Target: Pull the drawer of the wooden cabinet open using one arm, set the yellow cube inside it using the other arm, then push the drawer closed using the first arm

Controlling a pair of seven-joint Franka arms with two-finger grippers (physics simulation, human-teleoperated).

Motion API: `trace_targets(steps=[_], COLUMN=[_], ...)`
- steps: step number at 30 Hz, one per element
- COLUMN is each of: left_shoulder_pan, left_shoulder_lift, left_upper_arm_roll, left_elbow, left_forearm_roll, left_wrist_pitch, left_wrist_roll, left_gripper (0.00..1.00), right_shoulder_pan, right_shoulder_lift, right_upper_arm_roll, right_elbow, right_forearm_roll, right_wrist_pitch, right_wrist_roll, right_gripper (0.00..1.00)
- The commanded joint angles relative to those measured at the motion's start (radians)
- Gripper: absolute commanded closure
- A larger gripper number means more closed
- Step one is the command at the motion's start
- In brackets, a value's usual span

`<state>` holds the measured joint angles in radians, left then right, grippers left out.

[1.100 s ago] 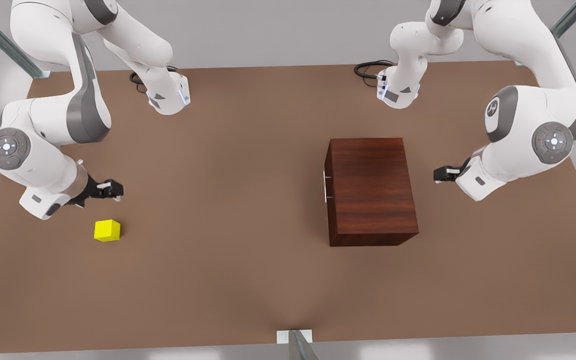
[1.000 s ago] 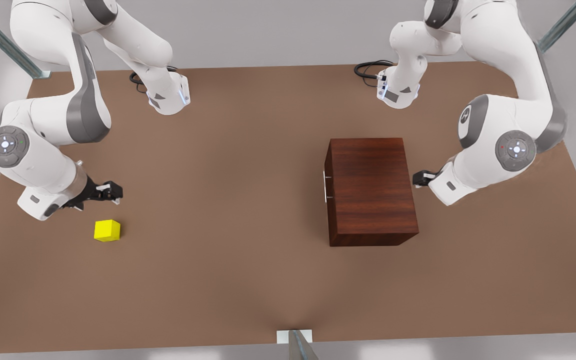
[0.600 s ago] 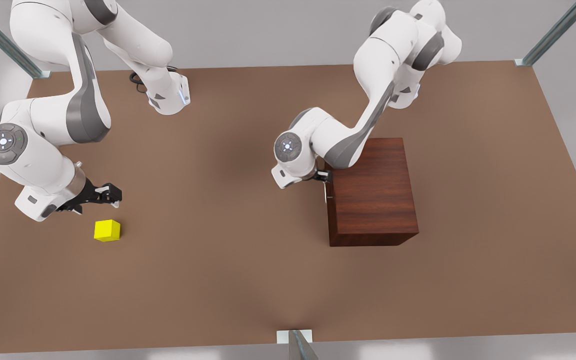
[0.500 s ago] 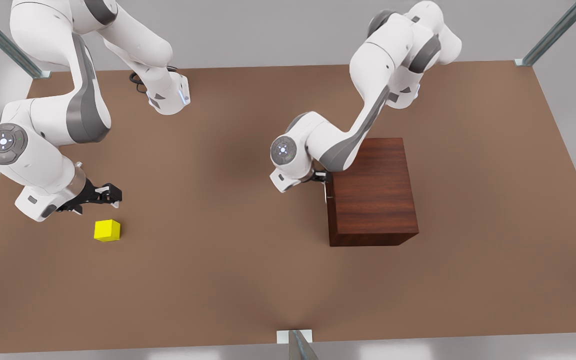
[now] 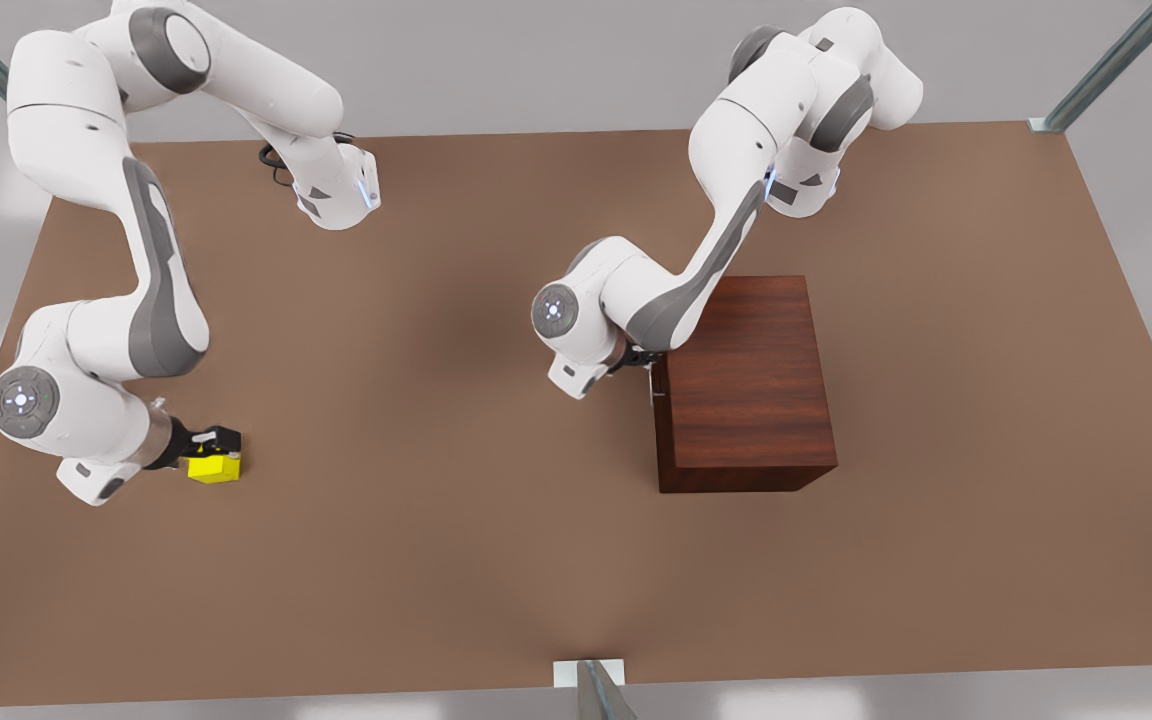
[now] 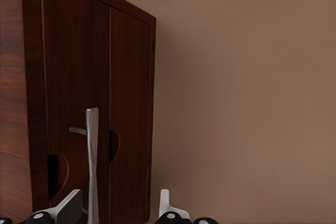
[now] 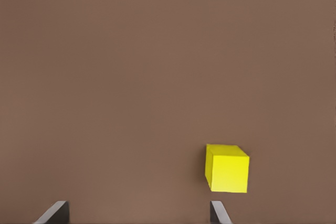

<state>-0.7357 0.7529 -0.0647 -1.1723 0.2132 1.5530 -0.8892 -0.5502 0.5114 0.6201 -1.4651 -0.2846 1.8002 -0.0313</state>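
The wooden cabinet (image 5: pixel 744 385) stands on the table toward the front view's right, its drawer (image 6: pixel 73 77) flush with the cabinet's face. My left gripper (image 5: pixel 648 358) is at the silver handle (image 6: pixel 92 166), open, with the bar between its fingers (image 6: pixel 68 209) and not clamped. The yellow cube (image 5: pixel 214 468) lies on the table at the front view's left. My right gripper (image 5: pixel 218 442) hovers low right over it, open. In the right wrist view the cube (image 7: pixel 227 168) sits ahead of one fingertip (image 7: pixel 219 212), off to one side of the gap.
The brown table (image 5: pixel 456 300) stretches wide between the cube and the cabinet. Both arm bases (image 5: pixel 336 190) stand at the far edge with black cables. A metal post (image 5: pixel 596 690) rises at the near edge.
My left arm swung from the cabinet's far side over to its handle face. My right arm then dropped toward the near edge, bringing its gripper down to the cube.
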Motion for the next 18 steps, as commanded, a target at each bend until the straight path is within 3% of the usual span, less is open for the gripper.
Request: trace_targets(steps=[1,9,16,18], left_shoulder_pan=[0.006,0.012,0.018,0.018], left_shoulder_lift=[-0.001,0.002,0.023,0.029], left_upper_arm_roll=[0.000,0.000,0.000,0.000], left_elbow=[-0.003,-0.015,-0.015,-0.015], left_forearm_roll=[0.012,0.026,0.026,0.025], left_wrist_pitch=[-0.002,0.012,0.030,0.033], left_wrist_roll=[-0.171,-0.162,-0.155,-0.155], left_gripper=[0.22,0.22,0.22,0.29], right_shoulder_pan=[-0.042,-0.119,-0.128,-0.142], right_shoulder_lift=[0.028,0.071,0.137,0.151], right_upper_arm_roll=[0.001,-0.022,-0.033,-0.043], right_elbow=[-0.003,-0.167,-0.170,-0.170], right_forearm_roll=[-0.011,-0.058,-0.128,-0.134], right_wrist_pitch=[0.105,0.194,0.229,0.237], right_wrist_roll=[-0.065,-0.070,-0.052,-0.052], right_gripper=[0.00,0.00,0.00,0.00])
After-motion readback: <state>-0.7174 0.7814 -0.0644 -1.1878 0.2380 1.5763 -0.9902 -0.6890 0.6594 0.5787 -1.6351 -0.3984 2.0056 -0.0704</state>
